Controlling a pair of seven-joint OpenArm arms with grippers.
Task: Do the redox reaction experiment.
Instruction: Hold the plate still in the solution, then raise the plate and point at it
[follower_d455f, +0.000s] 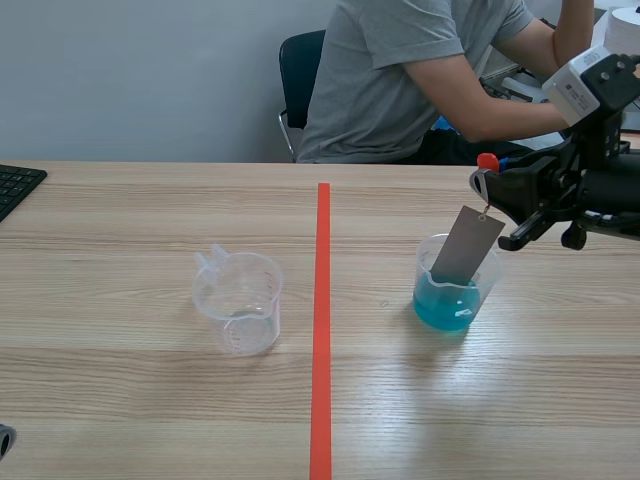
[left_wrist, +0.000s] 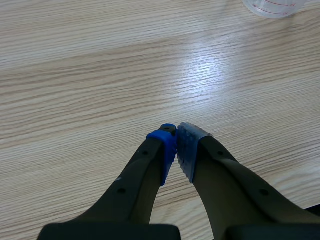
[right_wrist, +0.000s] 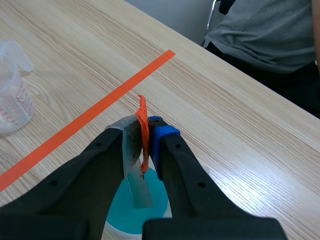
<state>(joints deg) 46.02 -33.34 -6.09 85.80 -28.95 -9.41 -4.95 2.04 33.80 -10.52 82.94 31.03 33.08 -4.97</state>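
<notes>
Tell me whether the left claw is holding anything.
No, the left claw is shut on nothing, its pads meeting above the bare table.

Two clear plastic beakers stand on the table: one empty beaker (follower_d455f: 238, 303) at the left and one beaker of blue liquid (follower_d455f: 455, 290) at the right. There is one grey metal strip (follower_d455f: 468, 246), one keyboard (follower_d455f: 15, 186) at the far left, and one person (follower_d455f: 420, 70) and one chair (follower_d455f: 298, 70) on the far side.

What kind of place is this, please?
Probably an office used as a robot lab: a wooden desk, a keyboard, a person on an office chair, and a beaker of blue liquid.
</notes>
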